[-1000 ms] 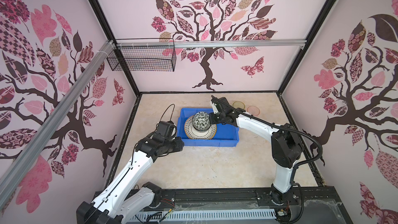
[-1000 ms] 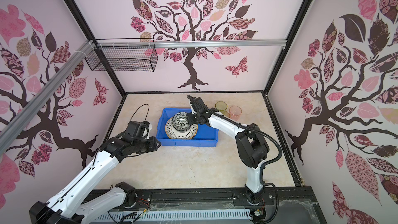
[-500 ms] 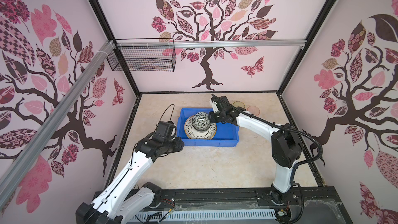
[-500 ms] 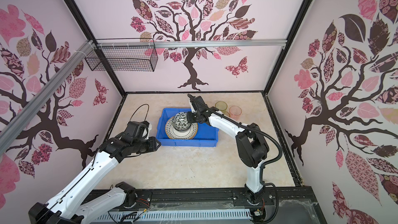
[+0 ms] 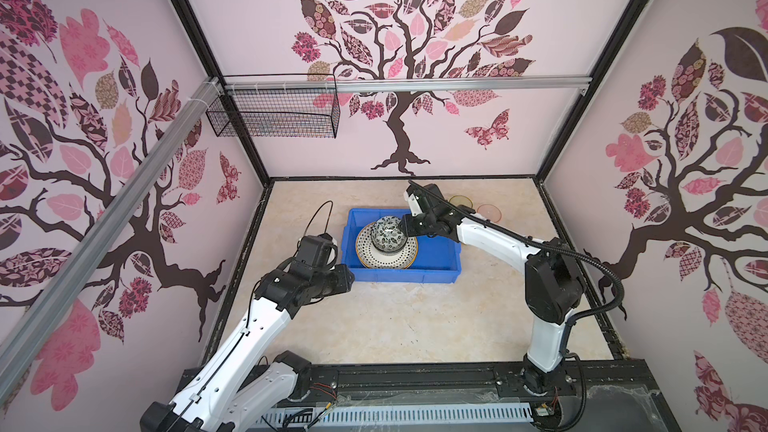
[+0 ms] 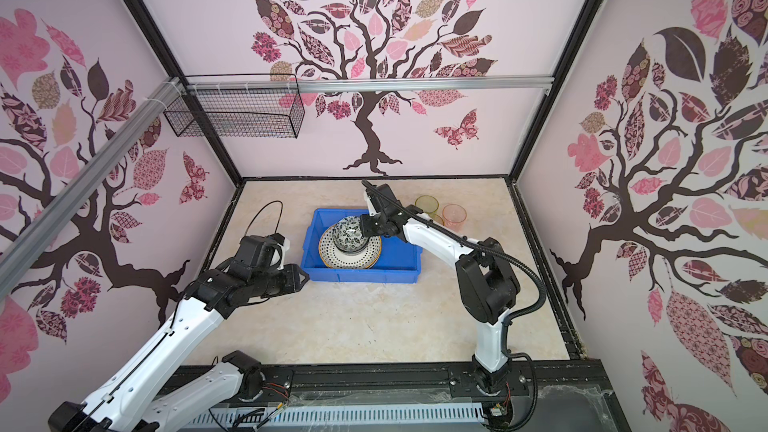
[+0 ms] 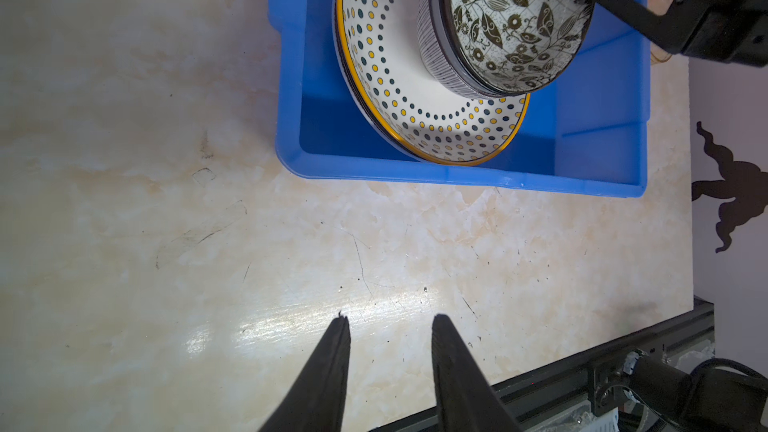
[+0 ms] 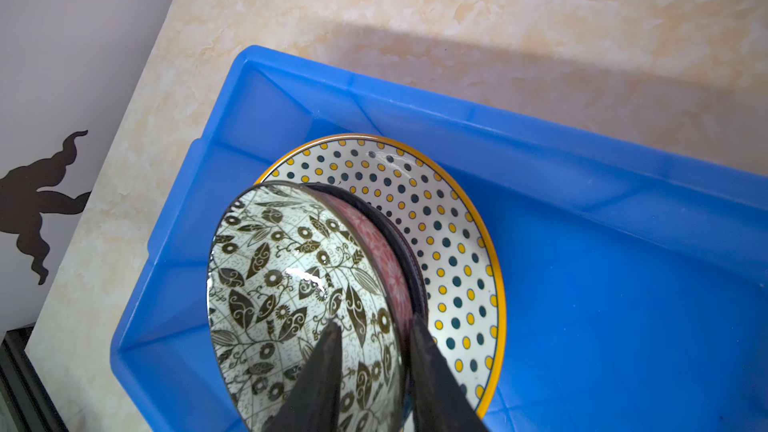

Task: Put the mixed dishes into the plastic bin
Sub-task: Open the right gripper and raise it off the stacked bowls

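The right pincer (image 8: 374, 322) straddles the leafy bowl (image 8: 286, 284) rim, jaws slightly apart; the bowl sits stacked over the dotted plate (image 8: 451, 251) in the blue bin (image 8: 623, 209). The left pincer (image 7: 391, 317) hangs spread, empty, above the counter (image 7: 166, 243).

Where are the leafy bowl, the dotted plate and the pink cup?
leafy bowl (image 8: 282, 284), right wrist view, on its inner wall
dotted plate (image 7: 436, 126), left wrist view, on its dotted rim band
pink cup (image 6: 454, 220), in a top view, on its side wall

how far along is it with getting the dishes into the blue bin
Done: the yellow-rimmed dotted plate and a striped bowl sit in the blue plastic bin. In hand: the right gripper straddles the rim of the black-and-white leafy bowl on top, jaws parted; the left gripper is open and empty. Left: the translucent yellow cup and translucent pink cup stand outside it.
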Controlling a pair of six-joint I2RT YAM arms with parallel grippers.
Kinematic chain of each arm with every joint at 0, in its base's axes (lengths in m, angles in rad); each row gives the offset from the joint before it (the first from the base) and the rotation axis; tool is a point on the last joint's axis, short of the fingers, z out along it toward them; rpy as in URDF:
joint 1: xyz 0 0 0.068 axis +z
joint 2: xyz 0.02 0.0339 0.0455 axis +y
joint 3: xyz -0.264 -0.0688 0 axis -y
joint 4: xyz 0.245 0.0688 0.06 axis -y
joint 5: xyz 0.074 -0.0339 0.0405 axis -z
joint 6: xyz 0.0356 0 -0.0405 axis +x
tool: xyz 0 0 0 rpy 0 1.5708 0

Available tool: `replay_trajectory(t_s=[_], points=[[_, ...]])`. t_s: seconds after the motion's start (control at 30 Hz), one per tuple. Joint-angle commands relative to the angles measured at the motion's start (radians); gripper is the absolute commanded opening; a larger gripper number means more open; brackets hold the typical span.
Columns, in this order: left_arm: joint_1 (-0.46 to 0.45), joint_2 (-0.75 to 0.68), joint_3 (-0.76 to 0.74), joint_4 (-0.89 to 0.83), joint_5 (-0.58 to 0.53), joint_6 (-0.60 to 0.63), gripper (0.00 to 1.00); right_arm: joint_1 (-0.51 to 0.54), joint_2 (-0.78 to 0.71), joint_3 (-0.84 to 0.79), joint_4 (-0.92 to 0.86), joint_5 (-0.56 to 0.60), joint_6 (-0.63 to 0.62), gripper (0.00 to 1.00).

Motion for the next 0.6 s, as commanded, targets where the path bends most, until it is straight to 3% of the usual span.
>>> replay_trajectory(t_s=[0.0, 0.3, 0.57], points=[[0.004, -0.016, -0.002, -0.010, -0.011, 0.003, 0.37, 0.004, -0.083, 0.007, 0.007, -0.002, 0.004, 0.32], [0.004, -0.036, -0.005, -0.021, -0.011, 0.007, 0.37, 0.004, -0.233, -0.096, 0.026, 0.106, -0.022, 0.37], [0.004, -0.036, 0.008, -0.044, -0.011, 0.016, 0.37, 0.003, -0.359, -0.219, 0.063, 0.335, -0.053, 0.44]])
